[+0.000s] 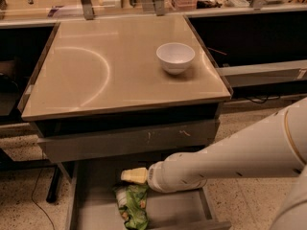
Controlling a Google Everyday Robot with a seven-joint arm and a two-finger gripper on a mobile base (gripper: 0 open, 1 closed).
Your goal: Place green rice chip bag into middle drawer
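Reaching arm, camera view: the white arm [230, 162] comes in from the right and dips below the table top. That puts the gripper [133, 175] low over the open middle drawer [184, 210], pointing left. Makes sense, since the way into that drawer is from above, in front of the closed one.
Gripper state: open, not gripping the bag. Only a cream-coloured tip shows.
Green rice chip bag [133, 205]: right below the gripper, inside the drawer and lying on its floor by the look of it. It's crumpled, with the long side running toward the camera. Can't say whether it touches the gripper.
Why it's there: my guess is the bag has been set down inside, so the task looks nearly done, with the pull-back under way.
Closed drawer front [129, 140]: just above the gripper, grey with pale scratches. Not the target.
Table [96, 75]: well above the gripper, carrying a white bowl [175, 57] up and to the gripper's right, well apart from the action.
Hidden: the drawer's back end sits under the closed drawer front, and its near edge is cut off at the bottom. The bag's print is too dim to read.
Cut off: the arm's upper part runs off the right edge.
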